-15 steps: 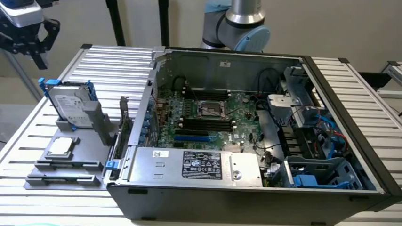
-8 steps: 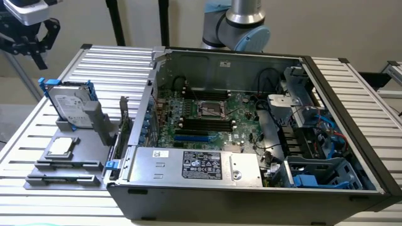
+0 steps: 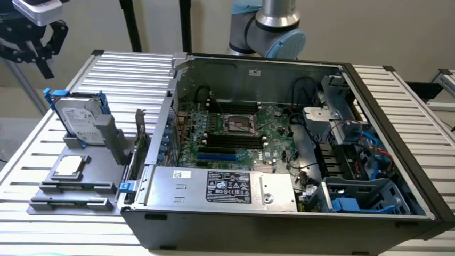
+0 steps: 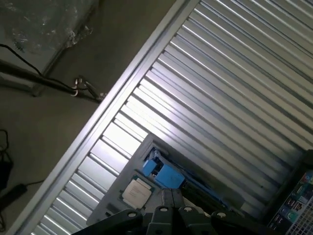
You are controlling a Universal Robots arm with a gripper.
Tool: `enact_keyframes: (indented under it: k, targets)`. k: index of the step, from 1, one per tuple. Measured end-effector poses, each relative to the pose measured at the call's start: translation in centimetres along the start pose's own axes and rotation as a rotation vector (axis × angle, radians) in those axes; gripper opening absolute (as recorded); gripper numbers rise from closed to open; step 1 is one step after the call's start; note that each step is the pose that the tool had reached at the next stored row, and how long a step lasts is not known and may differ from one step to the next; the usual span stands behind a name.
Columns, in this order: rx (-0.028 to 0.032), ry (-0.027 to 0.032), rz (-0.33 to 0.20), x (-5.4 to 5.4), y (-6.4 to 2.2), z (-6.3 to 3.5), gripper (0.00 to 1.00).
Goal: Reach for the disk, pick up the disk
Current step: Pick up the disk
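Disk (image 3: pixel 78 118) upright — slatted metal table (image 3: pixel 124 68)

Silver arm (image 3: pixel 276 13), pale blue joints (image 3: pixel 286 41), black pincer (image 3: pixel 32 53).

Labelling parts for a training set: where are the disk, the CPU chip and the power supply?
disk (image 3: pixel 78 119), exterior view, on its white label.
CPU chip (image 3: pixel 69 166), exterior view, on its silver lid.
power supply (image 3: pixel 229 186), exterior view, on its printed sticker.
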State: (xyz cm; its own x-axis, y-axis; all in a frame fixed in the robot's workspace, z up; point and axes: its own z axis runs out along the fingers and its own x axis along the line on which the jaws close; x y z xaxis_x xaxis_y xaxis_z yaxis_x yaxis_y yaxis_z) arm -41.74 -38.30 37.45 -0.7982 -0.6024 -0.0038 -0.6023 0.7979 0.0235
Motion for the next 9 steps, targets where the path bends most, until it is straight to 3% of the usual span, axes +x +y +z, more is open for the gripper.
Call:
enact_keyframes:
  k: [9]
  targets:
    - [-0.0004,0.0036,-0.164,0.0,0.0,0.0,0.11]
